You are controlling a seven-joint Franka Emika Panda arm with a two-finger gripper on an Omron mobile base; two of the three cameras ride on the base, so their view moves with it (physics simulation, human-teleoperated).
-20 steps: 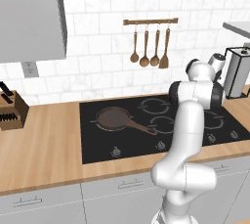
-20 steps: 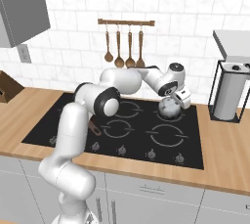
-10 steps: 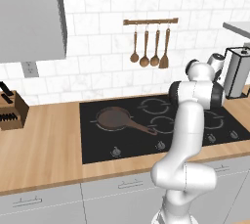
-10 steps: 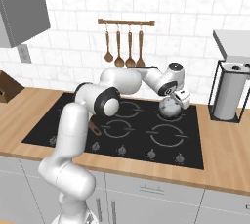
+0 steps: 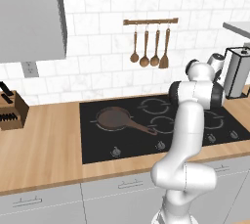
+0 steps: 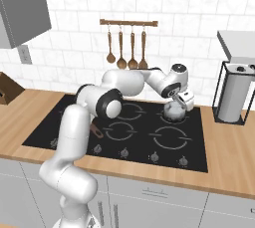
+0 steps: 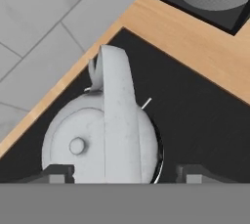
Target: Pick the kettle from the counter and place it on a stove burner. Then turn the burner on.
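Pincer (image 7: pixel 119 171) tips spread apart astride the kettle (image 7: pixel 100 137) on the cooktop (image 7: pixel 205 120)

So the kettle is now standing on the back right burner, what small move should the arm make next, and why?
Probably lift the end effector straight up, away from the kettle. In the hand view its fingertips stand apart on either side of the kettle, which sits on the black cooktop. Rising clear of the arched handle first should avoid tipping it before reaching for a burner knob.

Flat, even rendered light with soft focus throughout, faint shadows under the kettle (image 7: pixel 100 140) on the cooktop (image 6: pixel 74 117), no glare or edge distortion.
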